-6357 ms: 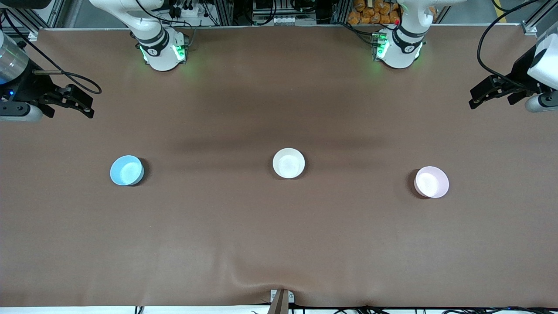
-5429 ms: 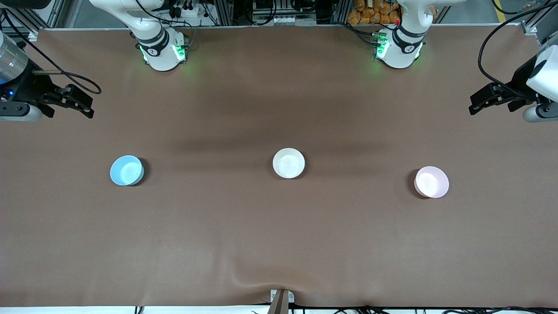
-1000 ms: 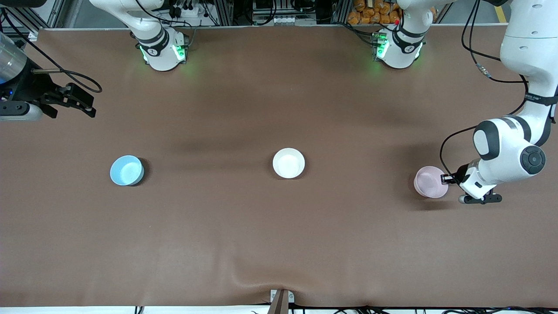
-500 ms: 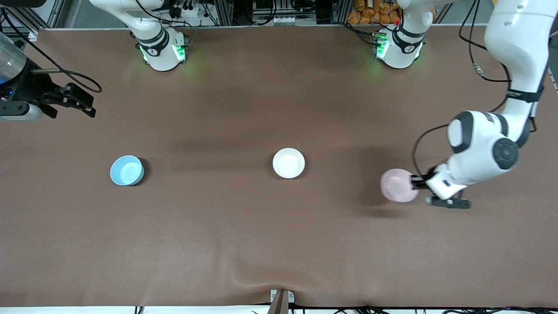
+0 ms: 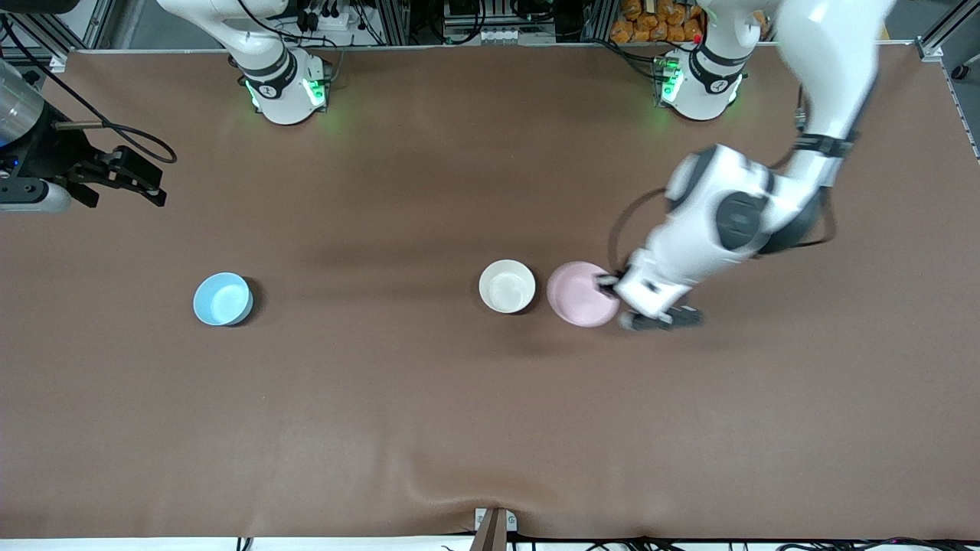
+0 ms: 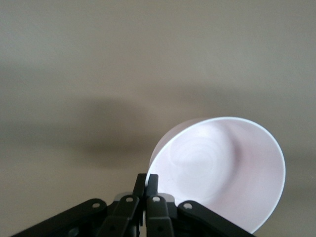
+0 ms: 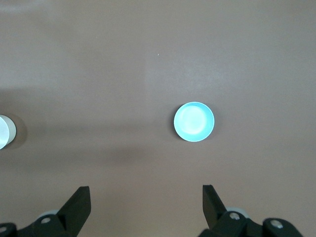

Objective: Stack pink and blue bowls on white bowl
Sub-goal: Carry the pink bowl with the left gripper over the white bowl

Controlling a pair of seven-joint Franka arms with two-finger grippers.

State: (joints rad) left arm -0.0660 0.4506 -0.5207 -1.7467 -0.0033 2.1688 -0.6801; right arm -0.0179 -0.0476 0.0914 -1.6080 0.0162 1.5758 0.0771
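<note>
My left gripper (image 5: 610, 285) is shut on the rim of the pink bowl (image 5: 580, 294) and holds it in the air just beside the white bowl (image 5: 507, 286), toward the left arm's end. In the left wrist view the fingers (image 6: 152, 181) pinch the pink bowl's rim (image 6: 222, 168). The white bowl sits at the table's middle. The blue bowl (image 5: 223, 298) sits toward the right arm's end and shows in the right wrist view (image 7: 194, 121). My right gripper (image 5: 145, 187) is open, empty, and waits high at the right arm's end of the table.
The brown table cover (image 5: 490, 428) has a wrinkle near its front edge, by a small bracket (image 5: 494, 524). Both arm bases (image 5: 287, 88) stand along the table's back edge. The white bowl's edge shows in the right wrist view (image 7: 5, 131).
My left arm came down onto the pink bowl, shut on its rim, lifted it and carried it toward the table's middle, next to the white bowl. The right arm has not moved.
</note>
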